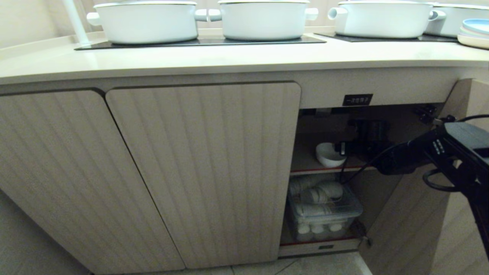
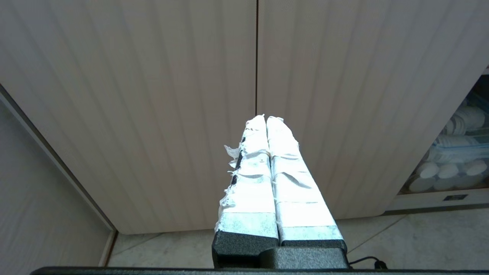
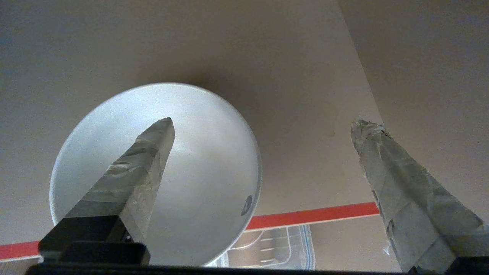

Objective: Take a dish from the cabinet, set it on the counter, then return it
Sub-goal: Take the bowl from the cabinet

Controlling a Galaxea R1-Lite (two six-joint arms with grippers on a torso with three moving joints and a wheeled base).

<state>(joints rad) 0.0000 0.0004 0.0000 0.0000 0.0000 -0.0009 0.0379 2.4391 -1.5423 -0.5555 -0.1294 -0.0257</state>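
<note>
The dish (image 1: 326, 154), a small white bowl, sits on the red-edged upper shelf (image 1: 305, 170) inside the open right bay of the cabinet (image 1: 202, 164). My right arm reaches into that bay from the right. The right gripper (image 1: 344, 148) is at the dish's right side. In the right wrist view the right gripper (image 3: 265, 122) is open wide: one taped finger (image 3: 141, 172) hangs over the dish (image 3: 206, 172), the other (image 3: 397, 191) stands well outside its rim. My left gripper (image 2: 266, 118) is shut and empty, facing the closed fluted doors (image 2: 153, 95). The counter (image 1: 229, 57) runs above.
White lidded pots (image 1: 147, 21) stand on black cooktop panels (image 1: 198, 42), with pastel plates (image 1: 475, 32) at the far right. A clear bin of white cups (image 1: 323, 208) fills the lower shelf. The bay's door (image 1: 416, 225) hangs open beside my right arm. A black label (image 1: 357, 99) is above the opening.
</note>
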